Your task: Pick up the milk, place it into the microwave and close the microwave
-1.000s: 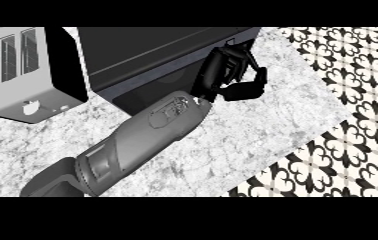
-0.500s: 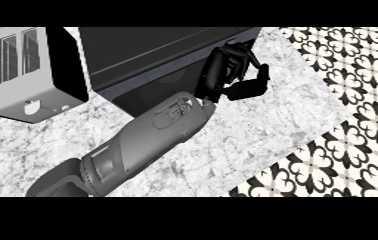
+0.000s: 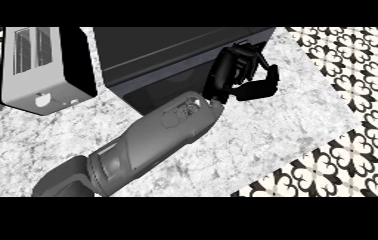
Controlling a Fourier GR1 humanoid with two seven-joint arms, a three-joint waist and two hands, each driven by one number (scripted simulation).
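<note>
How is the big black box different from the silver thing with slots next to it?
The microwave is black and large; the toaster is silver-white with a dark side and looks smaller. The toaster has slots on its top; the microwave's top is plain. A robot hand is up against the microwave's right corner; nothing touches the toaster. Both are boxy and stand on the marbled counter.

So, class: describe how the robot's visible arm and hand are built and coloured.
One arm shows: a smooth, rounded grey forearm that darkens toward the lower end, with a recessed panel near the wrist and another lower down. It ends in a black hand with jointed black fingers and a thumb. No cables or markings can be made out.
</note>
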